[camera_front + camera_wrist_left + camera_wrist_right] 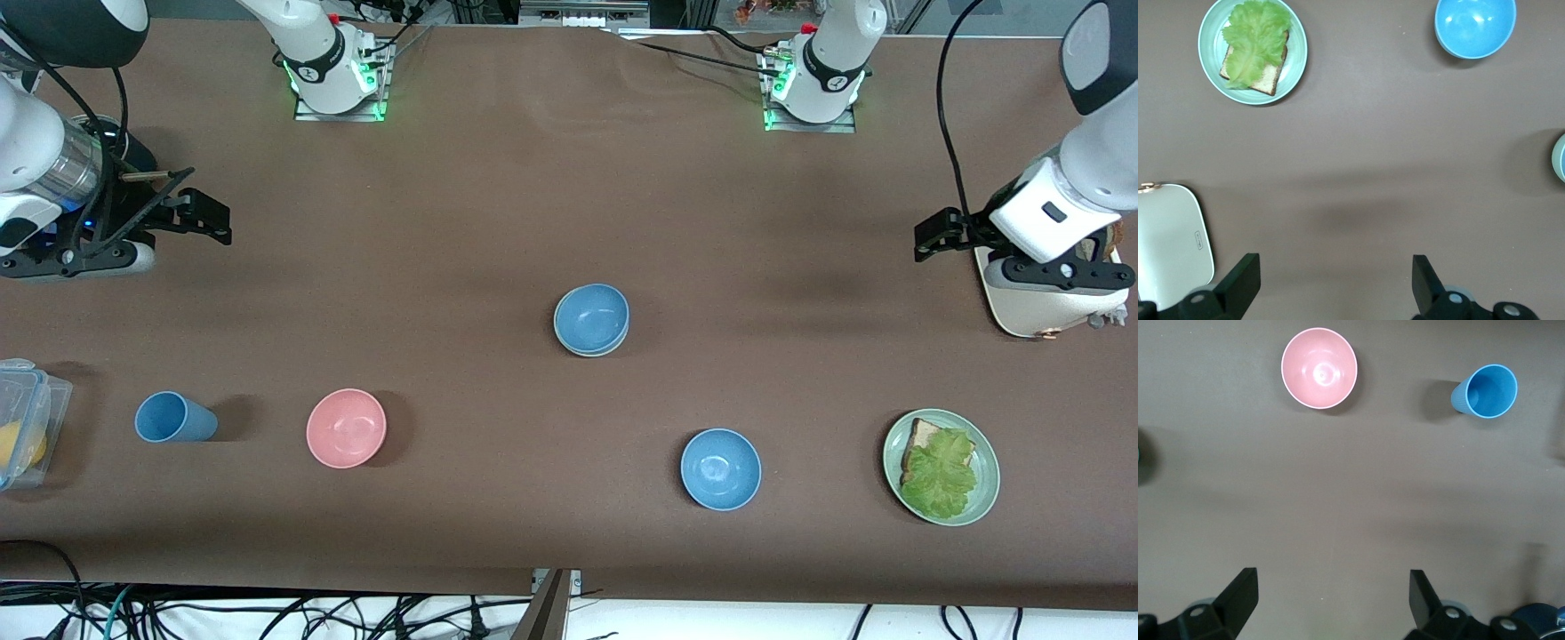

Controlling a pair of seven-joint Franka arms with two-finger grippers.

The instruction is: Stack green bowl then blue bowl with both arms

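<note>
The greyish blue bowl (pixel 591 316) sits nested in the pale green bowl (pixel 578 350) at the middle of the table; only the green bowl's rim shows below it. An edge of this stack shows in the left wrist view (pixel 1559 157). My left gripper (pixel 929 238) is open and empty, up in the air at the left arm's end of the table; its jaws stand wide apart over bare table (pixel 1336 283). My right gripper (pixel 212 218) is open and empty at the right arm's end, also over bare table (pixel 1333 600).
A brighter blue bowl (pixel 720 468) (pixel 1475 27) and a green plate (pixel 987 484) (pixel 1298 60) with bread and lettuce lie nearer the front camera. A pink bowl (pixel 346 428) (pixel 1319 368), a blue cup (pixel 173 418) (pixel 1486 391), a clear box (pixel 22 422) and a white container (pixel 1036 307) (pixel 1168 243) also stand here.
</note>
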